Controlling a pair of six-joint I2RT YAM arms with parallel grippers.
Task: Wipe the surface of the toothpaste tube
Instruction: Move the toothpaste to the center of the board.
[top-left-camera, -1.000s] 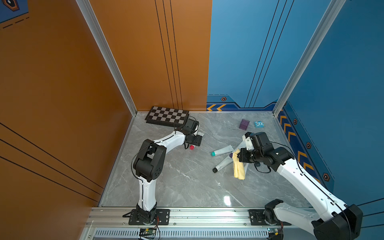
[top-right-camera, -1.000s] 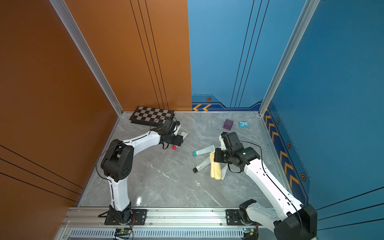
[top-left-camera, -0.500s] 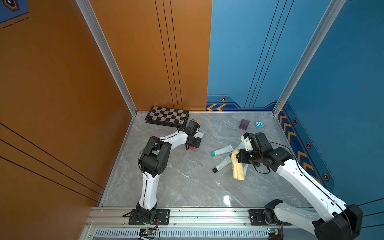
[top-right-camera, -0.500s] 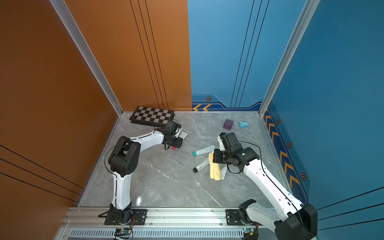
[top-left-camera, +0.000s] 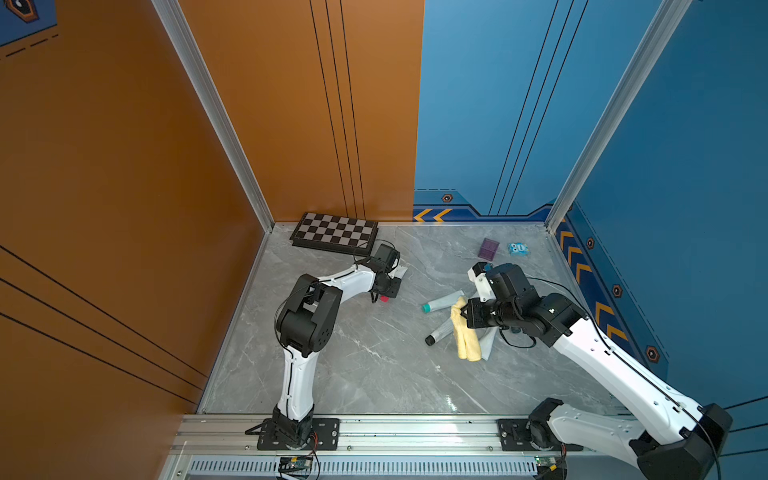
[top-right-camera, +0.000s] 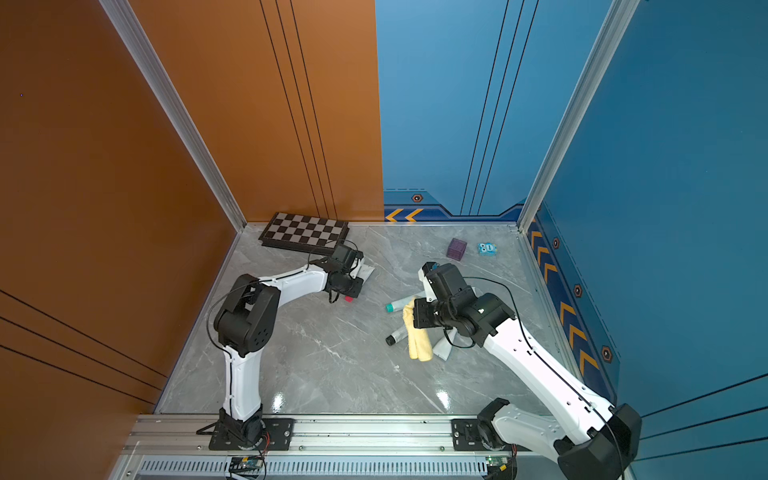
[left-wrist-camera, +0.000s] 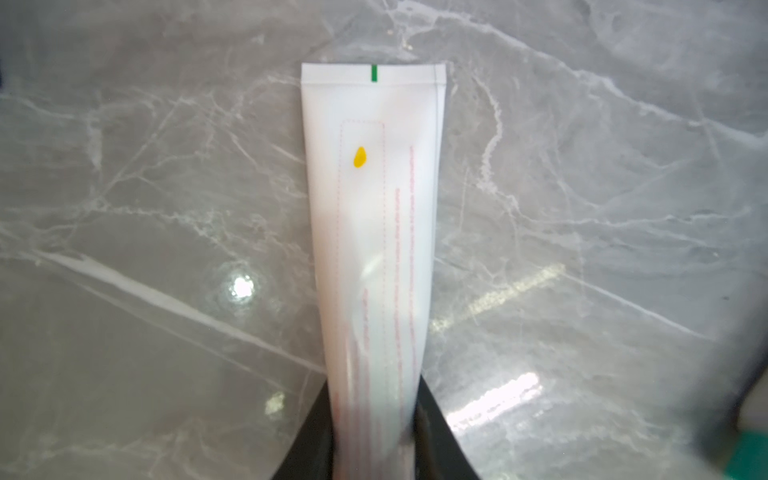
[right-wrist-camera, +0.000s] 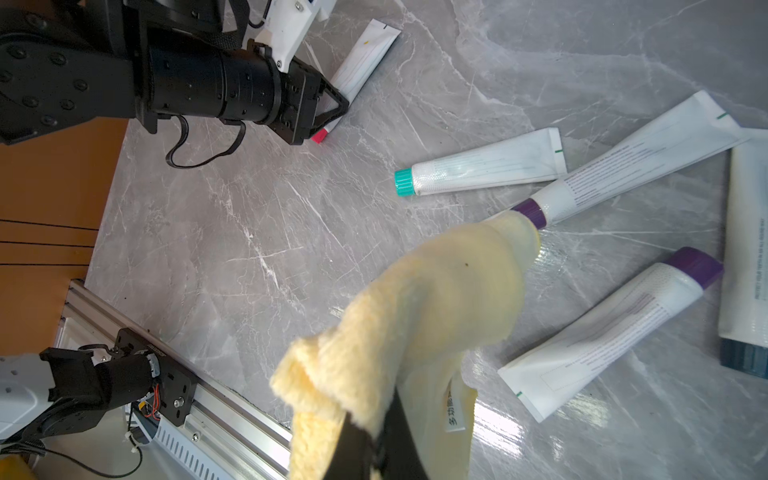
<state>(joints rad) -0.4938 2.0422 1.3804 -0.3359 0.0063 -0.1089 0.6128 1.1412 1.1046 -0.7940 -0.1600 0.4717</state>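
Toothpaste tube (left-wrist-camera: 374, 249) on grey marble tabletop (top-left-camera: 374, 374), orange wall (top-left-camera: 270, 104), blue wall (top-left-camera: 478, 104)

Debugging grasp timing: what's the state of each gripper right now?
Left gripper: closed on the red-capped toothpaste tube.
Right gripper: closed, holding the yellow cloth.

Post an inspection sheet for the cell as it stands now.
Surface: grey marble tabletop, glare patches.
Job's things: red-capped tube with a yellow spot; yellow cloth; four loose tubes beside the cloth.
Clutter: chessboard, purple cube, small blue box along the back.
Grippers: left gripper jaws closed on the red-capped tube; right gripper jaws shut on the yellow cloth.
Cables: black cable loops at both wrists.
Surroundings: orange wall, blue wall; aluminium rail in front.
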